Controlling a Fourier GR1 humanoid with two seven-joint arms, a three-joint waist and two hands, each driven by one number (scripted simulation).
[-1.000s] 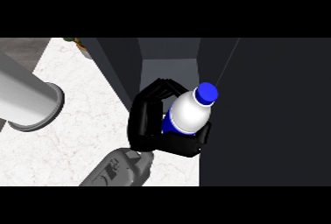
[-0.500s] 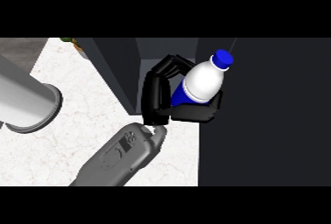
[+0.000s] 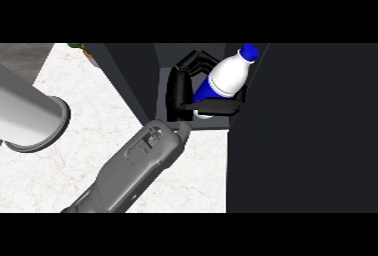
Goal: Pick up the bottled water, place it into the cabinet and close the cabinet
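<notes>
Bottled water [image 3: 225, 80] is picked up: our left hand [image 3: 179, 95] grasps it, tilted, at the cabinet [image 3: 310, 125] opening. We judge placing, releasing and closing are left.

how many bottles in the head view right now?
1. The bottled water, tilted, is gripped by the left hand at the cabinet opening. Any others inside the dark cabinet would be hidden.
</notes>
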